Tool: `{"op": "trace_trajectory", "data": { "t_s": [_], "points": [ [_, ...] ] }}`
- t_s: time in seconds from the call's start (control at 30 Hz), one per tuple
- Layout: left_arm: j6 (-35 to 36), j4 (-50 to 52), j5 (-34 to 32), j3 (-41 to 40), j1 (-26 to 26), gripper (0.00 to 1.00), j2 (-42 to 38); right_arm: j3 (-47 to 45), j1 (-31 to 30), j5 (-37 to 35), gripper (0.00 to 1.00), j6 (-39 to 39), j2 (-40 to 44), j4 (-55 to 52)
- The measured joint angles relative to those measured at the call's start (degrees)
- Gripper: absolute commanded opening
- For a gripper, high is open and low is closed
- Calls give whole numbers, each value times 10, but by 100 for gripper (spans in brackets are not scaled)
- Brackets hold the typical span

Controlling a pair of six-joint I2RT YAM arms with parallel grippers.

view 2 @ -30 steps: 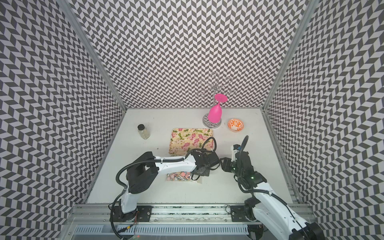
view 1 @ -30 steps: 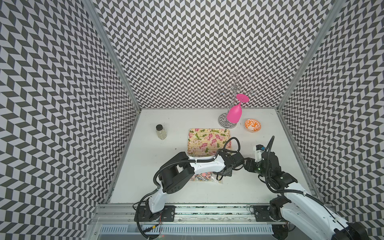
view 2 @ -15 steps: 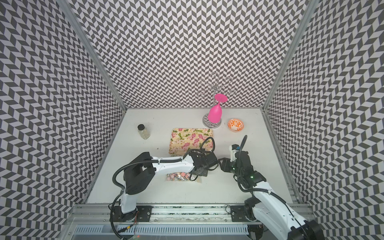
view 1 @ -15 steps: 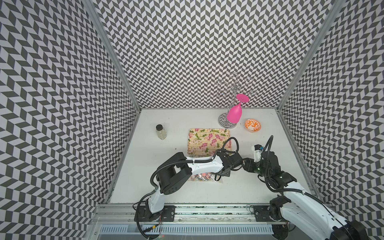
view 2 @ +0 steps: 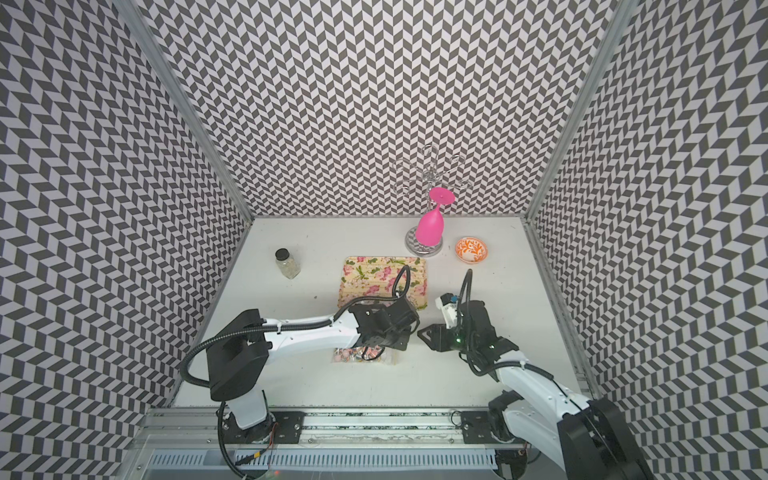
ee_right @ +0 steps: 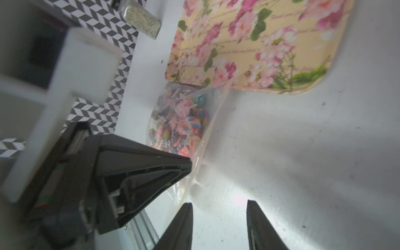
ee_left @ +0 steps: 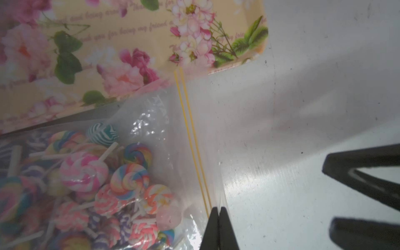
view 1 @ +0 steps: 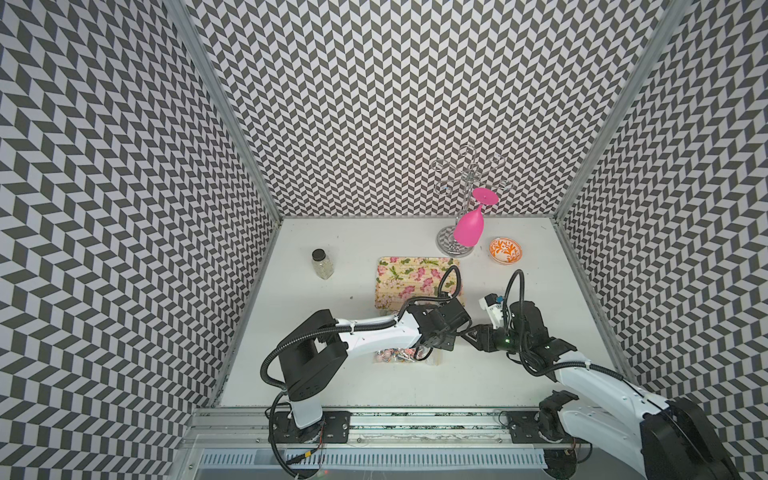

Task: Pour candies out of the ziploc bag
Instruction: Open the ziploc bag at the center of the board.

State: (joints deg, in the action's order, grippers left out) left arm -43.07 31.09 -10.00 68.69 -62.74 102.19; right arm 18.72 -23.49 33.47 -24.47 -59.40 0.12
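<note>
At the left of the counter [view 1: 332, 382], a black-capped glass jar [view 1: 322, 264] of pale grains is standing upright, well apart from everything else. The ziploc bag [ee_left: 151, 112] is on the counter toward the front, its mouth end lifted by the left gripper, mostly hidden under the left arm in both top views, with its far edge just beside the near edge of the floral tray [view 1: 399, 270]. The candies [ee_left: 83, 171] are all sitting inside the bag, bunched away from the yellow zip strip [ee_left: 190, 134]. The left gripper [ee_left: 218, 208] is reaching down at the bag's mouth, its jaws pressed together and pinching the clear rim next to the zip strip. The right gripper [ee_right: 218, 203] is hanging just beside it, pointing toward the bag's mouth, its jaws spread and gripping nothing. Toward the back right, a pink glass [view 1: 469, 226] is hanging upside down on a wire rack [view 1: 453, 245], and an orange patterned bowl [view 1: 505, 250] is sitting near the rack's base
</note>
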Motion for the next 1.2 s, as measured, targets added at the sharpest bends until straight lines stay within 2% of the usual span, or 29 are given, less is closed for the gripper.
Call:
{"op": "trace_trajectory", "data": {
  "t_s": [0.43, 1.2],
  "points": [
    [6, -48, 15, -35, 7, 0, -3, 6, -39, 2, 40, -32, -109, 59],
    [6, -62, 16, -42, 8, 0, -3, 45, -71, -7, 31, -67, -215, 125]
  ]
}}
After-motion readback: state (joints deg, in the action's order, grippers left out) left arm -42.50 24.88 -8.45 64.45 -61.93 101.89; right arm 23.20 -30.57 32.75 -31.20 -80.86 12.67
